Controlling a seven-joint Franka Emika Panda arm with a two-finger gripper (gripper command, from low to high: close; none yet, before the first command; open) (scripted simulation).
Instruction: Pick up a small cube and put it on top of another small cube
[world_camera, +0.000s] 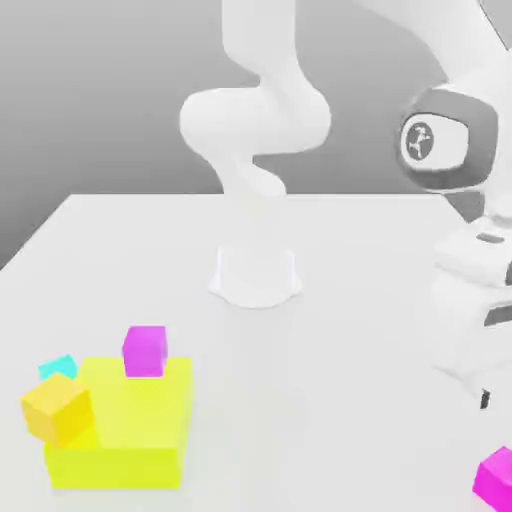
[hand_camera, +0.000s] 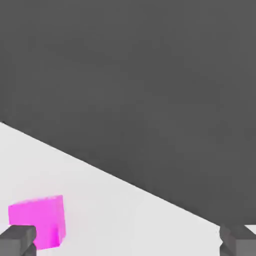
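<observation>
1. The pincer (hand_camera: 128, 240) is wide open in the hand view: one dark fingertip (hand_camera: 17, 239) is at one lower corner and the other at the opposite corner, with a broad gap between them. It holds nothing.
2. A small magenta cube (hand_camera: 41, 220) lies on the white desk (hand_camera: 125, 220), just beside one fingertip. It is at the edge of the gap, not in the middle of it. Whether it touches the fingertip, I cannot tell.
3. In the exterior view, this same magenta cube (world_camera: 495, 478) lies on the desk near the lower corner at the exterior view's right, below the white arm (world_camera: 470, 290).
4. A second magenta cube (world_camera: 145, 350) stands on top of a big yellow block (world_camera: 125, 420) at the exterior view's left, well apart from the first one.
5. An orange cube (world_camera: 57, 408) is at the left side of the yellow block, touching or overlapping it.
6. A small cyan cube (world_camera: 57, 367) is just behind the orange cube.
7. The round white base of the arm (world_camera: 255, 275) stands on the desk, further back.
</observation>
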